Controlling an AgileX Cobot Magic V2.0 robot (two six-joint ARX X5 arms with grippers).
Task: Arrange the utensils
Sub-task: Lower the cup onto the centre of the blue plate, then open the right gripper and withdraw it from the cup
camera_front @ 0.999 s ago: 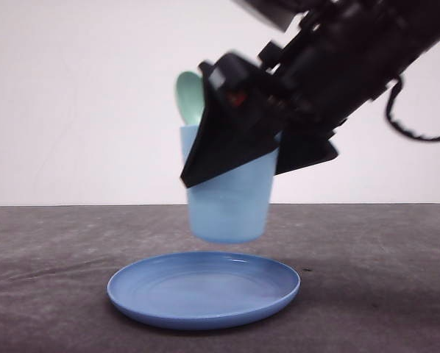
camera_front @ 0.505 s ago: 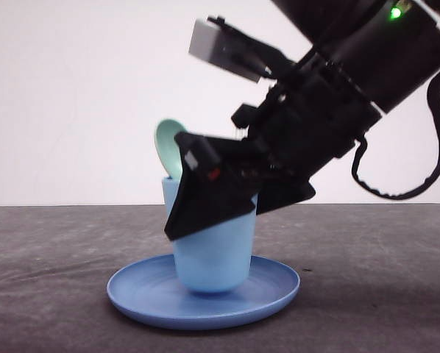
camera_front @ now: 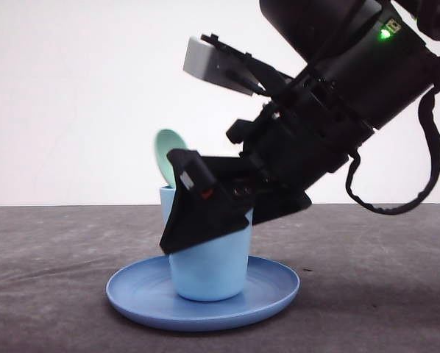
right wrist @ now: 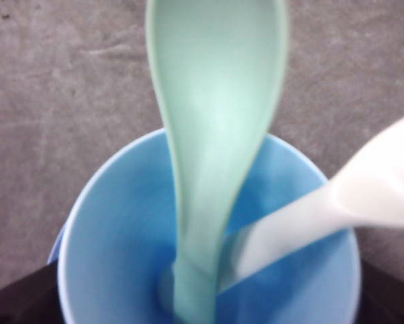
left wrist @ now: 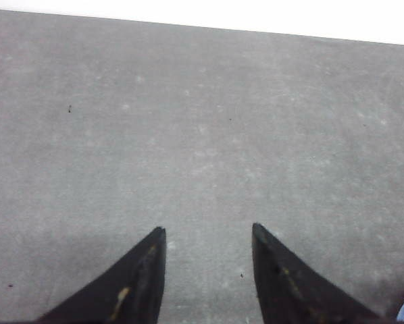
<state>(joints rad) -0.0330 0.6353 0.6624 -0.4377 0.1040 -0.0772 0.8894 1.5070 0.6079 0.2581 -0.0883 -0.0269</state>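
Front view showed one light blue cup (camera_front: 209, 268) standing on one blue round plate (camera_front: 132, 298), the plate lying on the grey surface (camera_front: 43, 250) near its front edge. The right pincer (camera_front: 205, 213) gripped the cup around its body, one black finger down the outside wall. One mint-green spoon (camera_front: 168, 153) stood in the cup, its oval bowl rising above the rim on the side away from the arm. From the right wrist camera, the spoon (right wrist: 212, 128) and one white fork (right wrist: 323, 206) both rested handle-down inside the cup (right wrist: 114, 236), leaning apart; the fork's head was blurred. The left pincer (left wrist: 207, 280) hung released over bare surface (left wrist: 202, 121), its two fingers spread with nothing between them.
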